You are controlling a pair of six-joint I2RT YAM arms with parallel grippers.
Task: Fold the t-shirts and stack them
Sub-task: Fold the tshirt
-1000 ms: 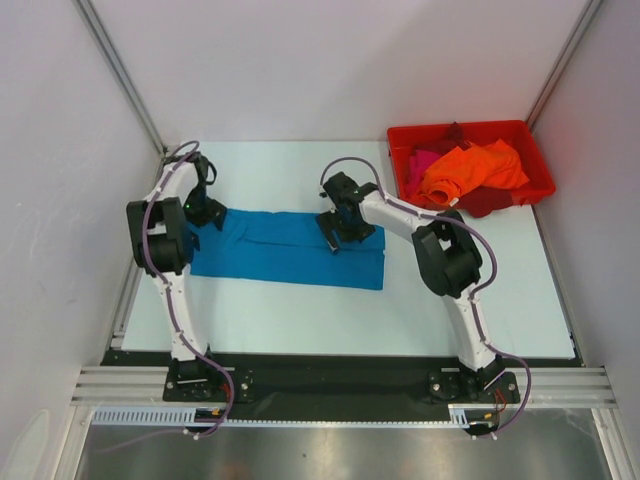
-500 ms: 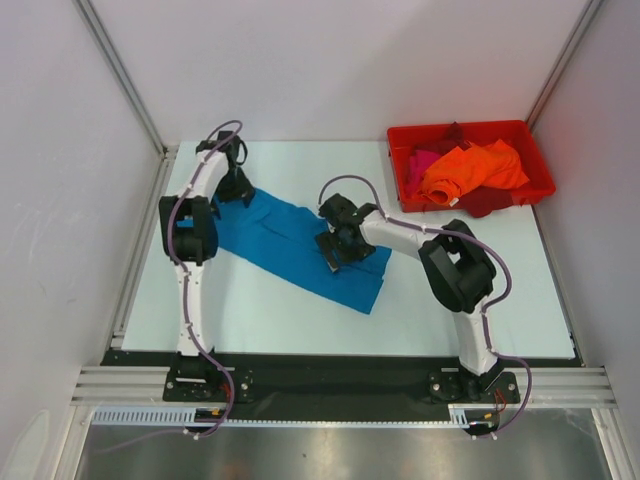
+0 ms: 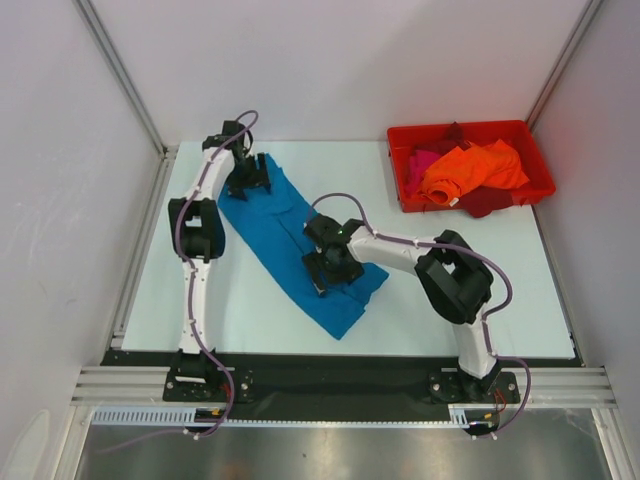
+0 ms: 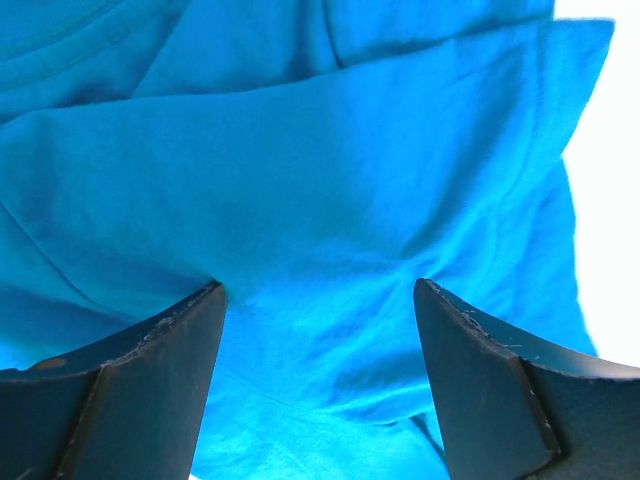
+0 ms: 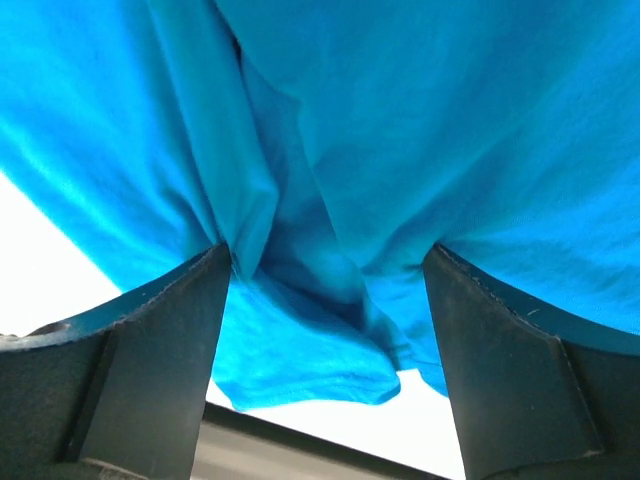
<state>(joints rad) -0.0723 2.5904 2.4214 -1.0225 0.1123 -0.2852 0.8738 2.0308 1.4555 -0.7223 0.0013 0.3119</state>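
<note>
My left gripper point(image 4: 320, 290) is spread wide. Both fingertips press down into the teal-blue t-shirt point(image 3: 275, 230), with a slack swell of cloth between them and nothing pinched. My right gripper point(image 5: 327, 255) is the same: jaws far apart, tips planted on the cloth, a soft ridge of folds running up between them, nothing clamped.

Outward from there, the shirt lies flat on the table point(image 3: 450, 300) as a long narrow band. Its long axis slants from the far left down toward the near middle. My left jaws sit at its far end and my right jaws a little short of its near end, so my two arms stand along that axis, one toward each end. In the right wrist view the cloth's edge shows just below my tips, with bare table beyond it.

I judge that the next fold goes along the long axis, side to side, and each arm is nearest its own end. The red bin point(image 3: 460, 127), holding the orange t-shirt point(image 3: 470, 168) and the others, is well apart at the far right.
</note>
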